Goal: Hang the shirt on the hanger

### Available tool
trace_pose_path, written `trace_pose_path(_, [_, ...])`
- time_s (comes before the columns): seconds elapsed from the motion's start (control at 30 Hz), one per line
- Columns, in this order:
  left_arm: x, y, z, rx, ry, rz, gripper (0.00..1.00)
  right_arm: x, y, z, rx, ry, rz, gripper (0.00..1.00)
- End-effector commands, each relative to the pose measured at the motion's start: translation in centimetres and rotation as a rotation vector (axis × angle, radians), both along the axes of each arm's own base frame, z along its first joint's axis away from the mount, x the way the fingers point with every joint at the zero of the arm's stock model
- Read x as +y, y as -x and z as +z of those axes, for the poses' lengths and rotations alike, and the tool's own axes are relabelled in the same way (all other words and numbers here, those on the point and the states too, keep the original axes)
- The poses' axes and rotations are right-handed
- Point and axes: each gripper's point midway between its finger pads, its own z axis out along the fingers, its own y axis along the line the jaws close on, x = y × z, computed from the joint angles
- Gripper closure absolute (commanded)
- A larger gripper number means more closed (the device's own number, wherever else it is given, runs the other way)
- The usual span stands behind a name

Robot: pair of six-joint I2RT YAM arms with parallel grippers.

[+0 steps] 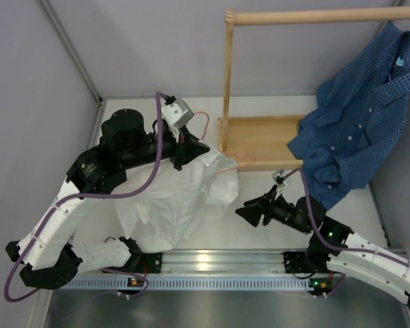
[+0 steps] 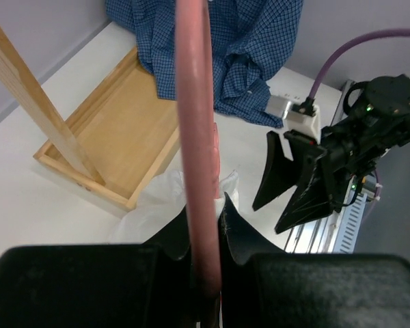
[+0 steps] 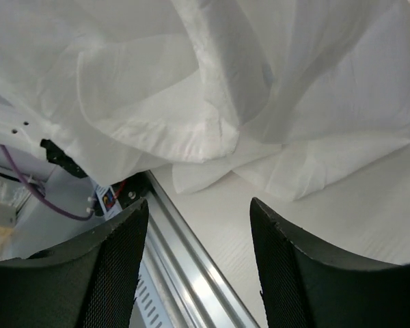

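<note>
Left wrist view, we record our left gripper clamped on the hanger, shirt hanging beneath it, right gripper spread, empty, near the shirt's edge.

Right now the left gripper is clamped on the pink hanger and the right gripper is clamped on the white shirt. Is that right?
Not quite. The right gripper is open and holds nothing: the right wrist view shows its jaws apart, with the white shirt hanging beyond them. The left gripper is indeed clamped on the pink hanger.
</note>
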Motion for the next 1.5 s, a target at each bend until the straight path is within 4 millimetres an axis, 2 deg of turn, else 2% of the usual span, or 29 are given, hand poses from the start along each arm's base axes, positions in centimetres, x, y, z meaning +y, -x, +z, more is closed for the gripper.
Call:
trace_pose_path(0.0, [-0.1, 0.3, 4.1, -0.032, 0.164, 0.019, 1.0, 1.2, -2.1, 5.8, -0.15, -0.061, -0.045, 0.41])
trace_pose_path(0.07, [0.0, 0.4, 4.4, -0.037, 0.175, 0.019, 1.0, 1.5, -3.3, 5.5, -0.164, -0.026, -0.082, 0.42])
trace_pose_path(0.13, [0.1, 0.7, 4.7, -0.038, 0.184, 0.012, 1.0, 1.9, -3.8, 6.2, -0.206, -0.025, -0.088, 0.42])
trace_pose_path(0.2, [0.1, 1.0, 4.7, -0.032, 0.188, -0.003, 1.0, 2.4, -4.4, 5.9, -0.226, -0.002, -0.088, 0.42])
trace_pose_path(0.3, [-0.1, 1.9, 5.1, -0.026, 0.206, -0.042, 1.0, 2.9, -4.9, 6.1, -0.247, 0.002, -0.079, 0.45])
trace_pose_path(0.4, [0.0, 2.5, 5.5, -0.028, 0.224, -0.062, 1.0, 3.5, -4.5, 6.6, -0.275, -0.024, -0.033, 0.48])
trace_pose_path(0.53, [0.4, 2.3, 5.6, -0.033, 0.234, -0.036, 1.0, 3.1, -4.7, 7.2, -0.295, -0.049, -0.056, 0.71])
trace_pose_path(0.57, [0.6, 2.4, 5.7, -0.037, 0.236, -0.031, 1.0, 2.5, -5.1, 6.9, -0.285, -0.037, -0.088, 0.87])
trace_pose_path(0.6, [0.7, 2.3, 5.7, -0.043, 0.235, -0.024, 1.0, 2.0, -5.6, 6.7, -0.276, -0.027, -0.13, 0.97])
trace_pose_path(0.63, [0.9, 2.1, 5.6, -0.048, 0.23, -0.009, 1.0, 1.6, -5.8, 6.5, -0.267, -0.018, -0.148, 1.0])
trace_pose_path(0.67, [1.1, 2.1, 5.4, -0.064, 0.221, -0.006, 1.0, 1.0, -6.1, 6.9, -0.268, -0.02, -0.18, 1.0])
trace_pose_path(0.73, [1.4, 2.5, 5.0, -0.085, 0.207, -0.023, 1.0, 0.2, -6.5, 6.1, -0.233, 0.026, -0.209, 1.0])
trace_pose_path(0.77, [1.3, 2.7, 4.0, -0.094, 0.184, -0.042, 1.0, -0.5, -7.3, 7.0, -0.228, 0.033, -0.26, 1.0])
trace_pose_path(0.8, [1.7, 3.5, 3.9, -0.108, 0.184, -0.065, 1.0, -1.3, -7.5, 5.3, -0.174, 0.115, -0.286, 1.0])
trace_pose_path(0.83, [1.7, 4.3, 3.6, -0.113, 0.181, -0.104, 1.0, -1.8, -7.9, 5.2, -0.155, 0.146, -0.315, 1.0])
trace_pose_path(0.87, [1.7, 4.4, 2.2, -0.112, 0.156, -0.113, 1.0, -2.4, -8.5, 6.0, -0.15, 0.176, -0.351, 1.0])
trace_pose_path(0.9, [2.3, 4.9, 2.2, -0.129, 0.161, -0.113, 1.0, -2.8, -8.7, 6.0, -0.139, 0.205, -0.362, 1.0])
trace_pose_path(0.93, [2.5, 5.0, 1.8, -0.132, 0.156, -0.107, 1.0, -3.3, -8.6, 5.1, -0.111, 0.263, -0.367, 1.0])
trace_pose_path(0.97, [2.9, 4.7, 1.4, -0.136, 0.149, -0.082, 1.0, -3.5, -8.9, 6.1, -0.113, 0.27, -0.379, 1.0])
trace_pose_path(1.03, [3.6, 4.7, 0.6, -0.135, 0.145, -0.051, 1.0, -4.0, -8.9, 5.8, -0.087, 0.325, -0.378, 1.0])
trace_pose_path(1.17, [4.5, 5.1, -0.3, -0.163, 0.134, -0.041, 1.0, -3.9, -9.7, 7.3, -0.098, 0.373, -0.38, 1.0])
trace_pose_path(1.37, [6.1, 2.5, -3.8, -0.091, 0.026, 0.135, 1.0, -2.6, -9.3, 9.7, -0.149, 0.349, -0.306, 1.0])
trace_pose_path(1.47, [6.7, 0.9, -3.9, -0.088, 0.007, 0.227, 1.0, -1.2, -8.4, 10.6, -0.166, 0.316, -0.216, 1.0])
